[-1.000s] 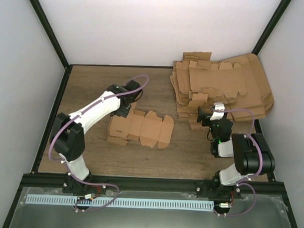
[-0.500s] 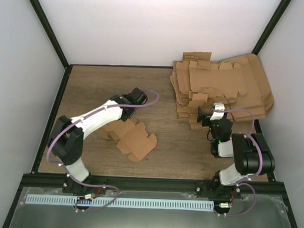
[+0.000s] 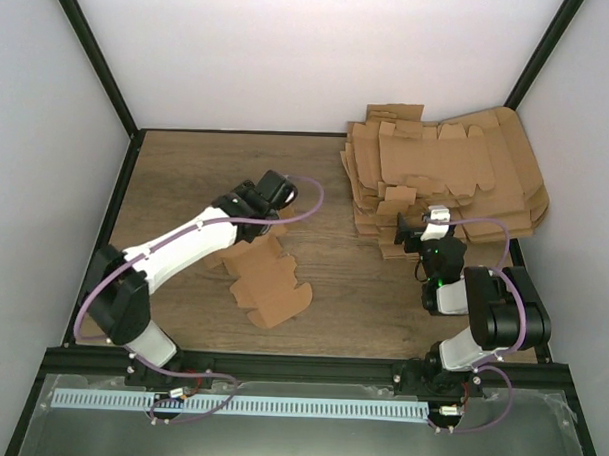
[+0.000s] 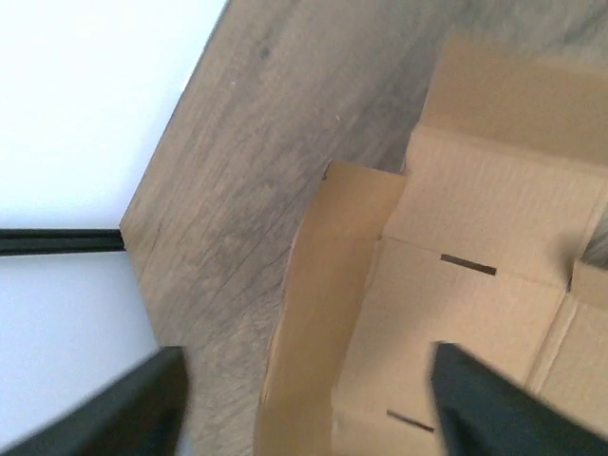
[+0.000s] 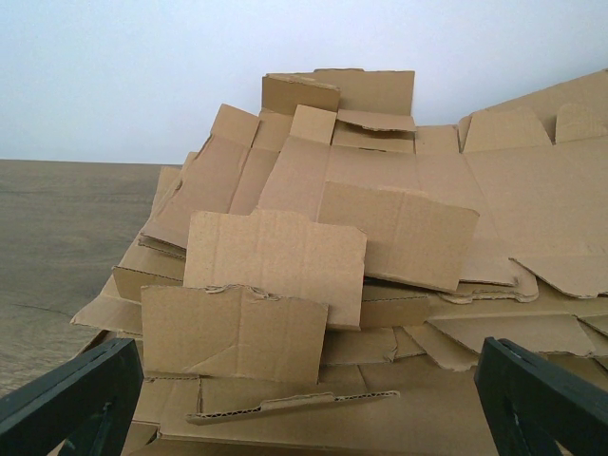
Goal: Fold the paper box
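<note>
The paper box (image 3: 269, 285), a brown die-cut sheet, is seen lying left of centre on the wooden table (image 3: 182, 164), beneath the left gripper (image 4: 306, 351).

The left gripper's two fingers are held apart above the sheet's far edge, one long flap of which is raised; the wrist picture is blurred, so it cannot be told whether either finger touches the cardboard, though nothing appears clamped between them. The right gripper (image 5: 309, 351) is spread wide and empty, pointed at the pile of flat sheets (image 3: 446, 178) heaped at the table's far right, well apart from the box.
</note>
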You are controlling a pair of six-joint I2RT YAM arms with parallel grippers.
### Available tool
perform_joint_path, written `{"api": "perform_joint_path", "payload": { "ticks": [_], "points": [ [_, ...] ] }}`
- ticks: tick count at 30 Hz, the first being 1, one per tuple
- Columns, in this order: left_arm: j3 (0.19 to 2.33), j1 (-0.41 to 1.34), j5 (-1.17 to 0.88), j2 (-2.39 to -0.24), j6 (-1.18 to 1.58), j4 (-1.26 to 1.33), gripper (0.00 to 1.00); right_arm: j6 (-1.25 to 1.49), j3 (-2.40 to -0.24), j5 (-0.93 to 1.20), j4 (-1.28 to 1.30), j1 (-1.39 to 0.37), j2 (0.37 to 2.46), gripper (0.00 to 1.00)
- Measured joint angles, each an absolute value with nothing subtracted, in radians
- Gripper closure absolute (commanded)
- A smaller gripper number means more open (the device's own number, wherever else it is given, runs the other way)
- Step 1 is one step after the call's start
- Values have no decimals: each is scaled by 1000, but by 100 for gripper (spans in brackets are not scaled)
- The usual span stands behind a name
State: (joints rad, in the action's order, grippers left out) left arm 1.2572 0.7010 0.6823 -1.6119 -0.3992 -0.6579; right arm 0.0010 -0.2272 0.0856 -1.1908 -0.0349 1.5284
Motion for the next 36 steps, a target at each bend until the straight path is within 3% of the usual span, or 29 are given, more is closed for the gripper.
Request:
{"api": "perform_joint_path", "payload": {
  "ticks": [14,25,36],
  "points": [
    [1173,654,491,-1223,-5,-638,0,1,-227,86,-1191,-35,1528,0],
    [941,240,116,-1143,261,-655,0,1,-227,86,-1191,-35,1528,0],
    [863,22,-65,-1233,377,-571,0,1,-227,86,-1191,-35,1528,0]
  ]
}}
